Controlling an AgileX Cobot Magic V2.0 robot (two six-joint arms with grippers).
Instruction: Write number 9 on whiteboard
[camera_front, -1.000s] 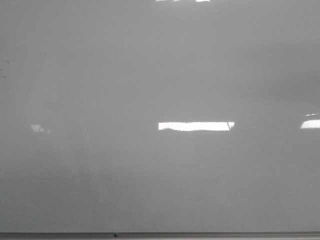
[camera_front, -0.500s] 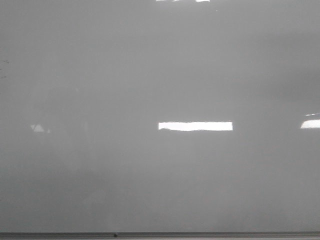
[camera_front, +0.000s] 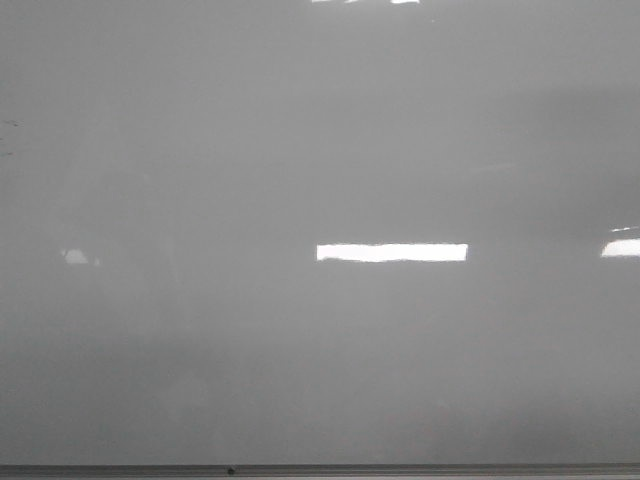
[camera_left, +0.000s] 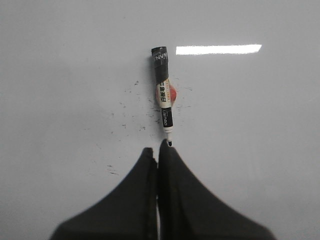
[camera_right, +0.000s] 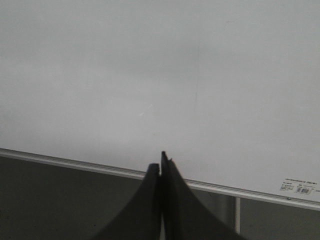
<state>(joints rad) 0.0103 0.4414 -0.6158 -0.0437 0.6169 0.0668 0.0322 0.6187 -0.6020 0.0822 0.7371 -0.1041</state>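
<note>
- Your whiteboard (camera_front: 320, 150) fills the front view: glossy pale grey, bright glare bars, thin grey frame strip below.
- One black marker (camera_left: 164, 95) lies on it, uncapped tip just beyond your left gripper (camera_left: 158, 150), fingers pressed together.
- Right gripper (camera_right: 161, 162): also pinched closed, empty, over the board's frame edge.
- No digit visible.

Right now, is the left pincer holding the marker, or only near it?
Apart. In the left wrist view the pincer is shut and empty; the marker sits on the whiteboard just beyond its tips, not gripped.
</note>
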